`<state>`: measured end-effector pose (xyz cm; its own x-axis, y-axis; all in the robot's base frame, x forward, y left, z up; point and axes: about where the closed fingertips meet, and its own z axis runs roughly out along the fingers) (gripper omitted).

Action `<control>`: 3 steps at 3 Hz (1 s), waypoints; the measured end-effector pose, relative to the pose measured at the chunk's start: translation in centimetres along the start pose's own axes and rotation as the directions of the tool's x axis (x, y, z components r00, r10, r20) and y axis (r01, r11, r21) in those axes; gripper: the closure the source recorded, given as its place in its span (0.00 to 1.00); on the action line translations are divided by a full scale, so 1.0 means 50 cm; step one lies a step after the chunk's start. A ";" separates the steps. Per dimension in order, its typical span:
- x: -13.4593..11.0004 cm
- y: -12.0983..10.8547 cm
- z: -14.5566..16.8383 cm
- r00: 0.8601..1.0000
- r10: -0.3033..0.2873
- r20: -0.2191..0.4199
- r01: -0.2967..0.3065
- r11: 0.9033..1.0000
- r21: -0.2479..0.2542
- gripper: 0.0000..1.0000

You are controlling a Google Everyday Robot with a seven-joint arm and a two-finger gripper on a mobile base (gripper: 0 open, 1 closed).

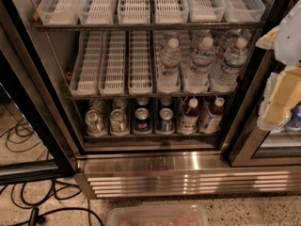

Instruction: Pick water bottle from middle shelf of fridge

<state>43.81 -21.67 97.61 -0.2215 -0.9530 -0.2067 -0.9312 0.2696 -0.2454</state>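
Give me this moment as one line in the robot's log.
pick: not yet done | gripper: right edge, outside fridge, apart from bottles | water bottles: upright, right lanes of middle shelf, untouched | cans: shelf below

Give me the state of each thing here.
fridge: door open.
middle shelf: left three lanes empty, right three stocked.
water bottles: upright, capped, in the right lanes.
cans: upright, bottom shelf.
dark drink bottles: upright, capped, bottom shelf right.
gripper: at the right edge, outside the fridge, apart from the bottles.
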 end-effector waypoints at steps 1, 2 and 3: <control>0.000 0.000 0.000 1.000 0.000 0.000 0.000 1.000 0.000 0.00; 0.001 0.008 0.044 0.999 0.013 0.046 -0.013 1.000 -0.015 0.00; 0.007 0.030 0.131 0.990 0.072 0.124 -0.069 0.997 -0.030 0.00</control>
<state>44.22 -20.71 90.94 -0.2504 -0.9064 -0.3401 -0.9218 0.3306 -0.2023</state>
